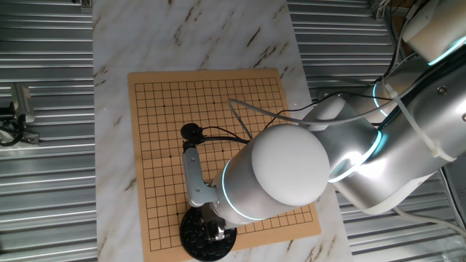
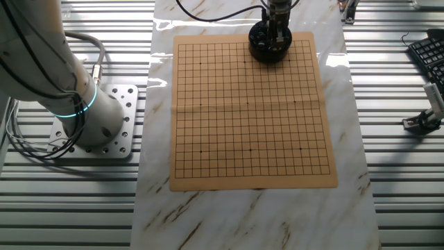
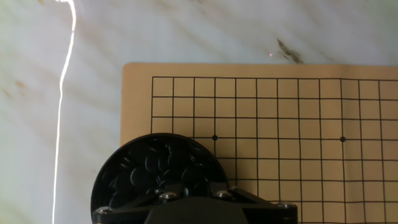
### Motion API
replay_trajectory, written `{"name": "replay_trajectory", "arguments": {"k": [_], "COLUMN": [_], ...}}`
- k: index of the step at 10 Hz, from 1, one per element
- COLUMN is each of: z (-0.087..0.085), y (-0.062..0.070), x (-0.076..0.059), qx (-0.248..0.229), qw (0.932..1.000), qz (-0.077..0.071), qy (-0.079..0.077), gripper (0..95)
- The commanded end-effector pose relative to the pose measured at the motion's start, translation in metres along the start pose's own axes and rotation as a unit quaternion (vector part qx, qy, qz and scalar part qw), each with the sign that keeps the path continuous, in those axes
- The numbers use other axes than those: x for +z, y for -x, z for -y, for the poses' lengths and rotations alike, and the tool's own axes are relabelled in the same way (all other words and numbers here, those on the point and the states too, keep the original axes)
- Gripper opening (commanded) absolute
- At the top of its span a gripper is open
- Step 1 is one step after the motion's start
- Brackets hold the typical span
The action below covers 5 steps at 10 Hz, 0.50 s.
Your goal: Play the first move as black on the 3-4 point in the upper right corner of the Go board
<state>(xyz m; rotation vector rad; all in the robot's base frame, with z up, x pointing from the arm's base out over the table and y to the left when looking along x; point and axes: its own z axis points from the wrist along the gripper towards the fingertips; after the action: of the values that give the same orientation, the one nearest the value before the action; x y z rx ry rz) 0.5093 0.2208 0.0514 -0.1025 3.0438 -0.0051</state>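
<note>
The wooden Go board (image 2: 250, 111) lies on a marble slab and carries no stones. A round black bowl (image 1: 195, 239) full of glossy black stones (image 3: 146, 168) sits on one corner of the board, overhanging its edge; it also shows at the far edge in the other fixed view (image 2: 262, 50). My gripper (image 1: 213, 231) points straight down into the bowl, with its fingers among the stones. In the hand view my gripper (image 3: 186, 190) is dark against the stones and its tips are hidden. I cannot tell whether it holds a stone.
My arm's large white joint (image 1: 291, 164) hangs over the right edge of the board in one fixed view. A black cable (image 1: 218, 135) runs above the board. The robot base (image 2: 90, 118) stands left of the slab. A keyboard (image 2: 427, 52) and a metal clamp (image 2: 423, 118) lie to the right.
</note>
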Motion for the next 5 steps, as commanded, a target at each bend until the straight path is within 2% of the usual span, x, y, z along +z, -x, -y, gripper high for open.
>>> {"name": "replay_trajectory", "arguments": {"k": [1,3,4,5], "z": [0.0005,0.0006,0.0006,0.0006], "y": [-0.0005,-0.0009,-0.001,-0.0011], "x": [0.0002,0.0004,0.0004,0.0005], "qx": [-0.001,0.0,0.001,0.002], "qw": [1.0,1.0,1.0,1.0], "qz": [0.0,0.0,0.0,0.0], "qy": [0.0,0.001,0.001,0.001], "gripper": [19.0,19.0,0.0,0.0]}}
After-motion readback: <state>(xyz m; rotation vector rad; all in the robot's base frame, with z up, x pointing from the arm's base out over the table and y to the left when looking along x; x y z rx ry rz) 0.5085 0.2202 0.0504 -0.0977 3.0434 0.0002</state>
